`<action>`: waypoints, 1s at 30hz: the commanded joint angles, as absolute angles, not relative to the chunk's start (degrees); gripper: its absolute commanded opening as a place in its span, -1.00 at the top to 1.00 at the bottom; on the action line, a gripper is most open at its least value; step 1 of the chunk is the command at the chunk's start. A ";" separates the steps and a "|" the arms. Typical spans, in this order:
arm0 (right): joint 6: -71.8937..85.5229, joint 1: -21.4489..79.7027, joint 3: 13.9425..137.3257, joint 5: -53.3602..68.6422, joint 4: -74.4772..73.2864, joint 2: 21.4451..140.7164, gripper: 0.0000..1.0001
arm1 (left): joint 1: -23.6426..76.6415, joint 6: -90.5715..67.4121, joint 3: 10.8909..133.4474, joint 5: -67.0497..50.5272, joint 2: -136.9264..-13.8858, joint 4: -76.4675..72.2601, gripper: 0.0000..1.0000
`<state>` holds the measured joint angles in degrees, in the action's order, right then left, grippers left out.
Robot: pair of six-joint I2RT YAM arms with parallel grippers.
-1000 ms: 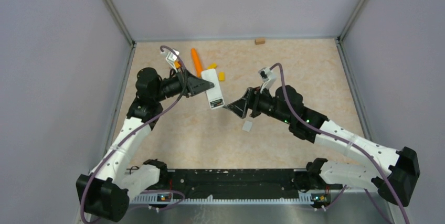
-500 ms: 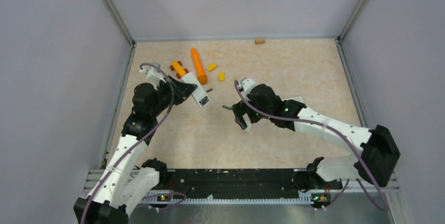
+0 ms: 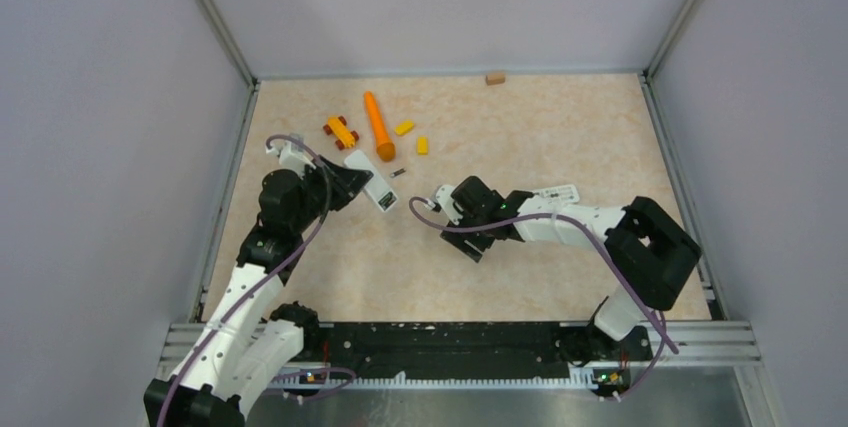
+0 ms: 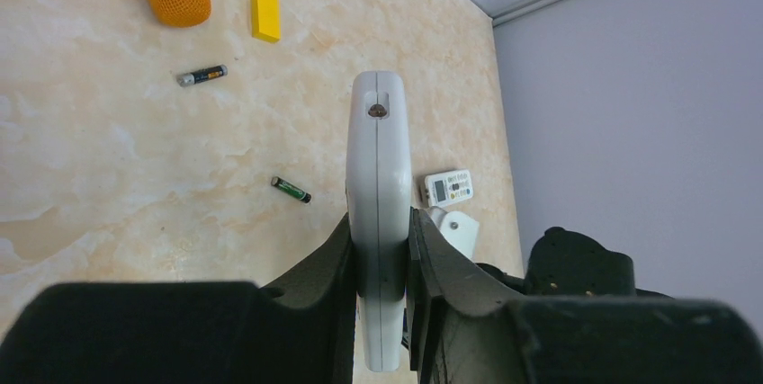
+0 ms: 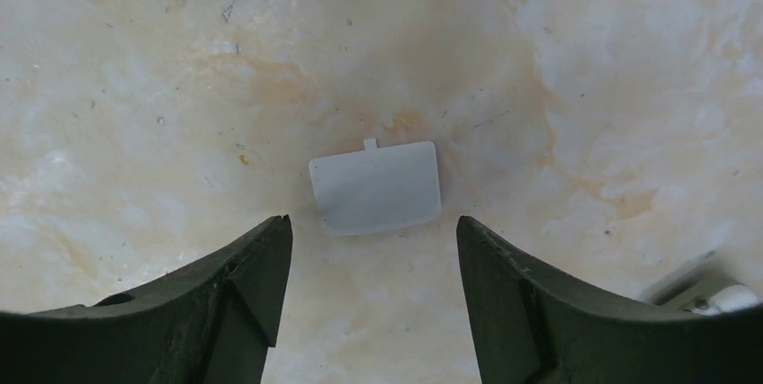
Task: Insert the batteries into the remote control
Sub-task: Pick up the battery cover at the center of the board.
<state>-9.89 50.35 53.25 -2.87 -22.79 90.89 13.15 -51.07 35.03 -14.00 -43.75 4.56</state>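
My left gripper (image 4: 380,222) is shut on a white remote (image 4: 378,150), held edge-on above the table; it also shows in the top view (image 3: 370,185). Two slim dark batteries lie on the table beyond it, one far left (image 4: 201,75) and one nearer (image 4: 291,190). One battery shows in the top view (image 3: 398,173). My right gripper (image 5: 373,224) is open and empty, pointing down just above a small white battery cover (image 5: 376,186) that lies flat between the fingertips. In the top view the right gripper (image 3: 478,243) hides the cover.
A second small white remote (image 3: 555,193) lies beside the right arm. An orange carrot-shaped toy (image 3: 377,125), a yellow toy car (image 3: 341,131) and two yellow blocks (image 3: 404,128) (image 3: 422,145) sit at the back left. A brown block (image 3: 494,78) is by the back wall.
My left gripper has drawn the remote back left and lower. My right gripper has left the remote's end, folded in and turned down over the battery cover.
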 commanded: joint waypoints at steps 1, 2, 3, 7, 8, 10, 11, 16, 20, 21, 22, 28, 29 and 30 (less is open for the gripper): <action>-13.87 49.20 55.20 -0.25 -23.05 93.56 -0.31 | 12.84 -50.67 36.64 -13.21 -42.94 1.68 1.00; -14.05 49.03 55.31 -0.18 -22.92 94.12 -0.29 | 12.83 -50.55 36.79 -13.12 -42.95 1.74 1.00; -14.05 48.78 55.55 -0.22 -23.05 94.68 -0.28 | 12.83 -50.42 36.91 -13.05 -42.93 1.86 1.00; -14.32 47.80 56.28 -0.18 -23.02 95.77 -0.26 | 12.83 -49.61 37.51 -12.30 -42.72 2.78 1.00; -14.63 47.65 56.34 0.51 -22.94 95.86 -0.27 | 12.83 -49.39 37.69 -12.18 -42.57 2.95 1.00; -15.34 47.15 56.48 2.32 -23.03 96.15 -0.28 | 12.83 -48.87 38.07 -11.98 -42.50 3.36 1.00; -15.67 46.83 56.97 3.17 -24.01 96.48 -0.28 | 12.79 -48.65 38.30 -11.88 -42.46 3.62 1.00; -16.26 46.68 59.52 7.02 -30.06 98.79 -0.26 | 12.83 -47.74 39.48 -10.71 -42.01 5.59 1.00; -16.52 46.70 59.61 7.98 -31.57 99.29 -0.18 | 12.74 -47.30 39.69 -9.93 -41.16 6.15 1.00; -16.52 46.74 59.81 7.76 -32.16 99.38 -0.17 | 12.81 -47.21 39.78 -9.93 -41.17 6.29 1.00; -16.45 46.68 59.99 7.58 -32.60 99.50 -0.16 | 12.75 -47.20 39.89 -9.93 -41.21 6.51 1.00; -17.09 46.72 59.98 6.95 -33.32 98.71 -0.42 | 12.76 -47.24 39.99 -10.20 -41.42 6.78 1.00; -17.21 46.68 60.02 6.83 -33.16 98.86 -0.41 | 12.79 -47.28 39.91 -10.20 -41.49 6.73 1.00; -17.29 46.67 60.02 6.78 -32.98 99.15 -0.39 | 12.84 -47.31 39.94 -10.26 -41.48 6.73 1.00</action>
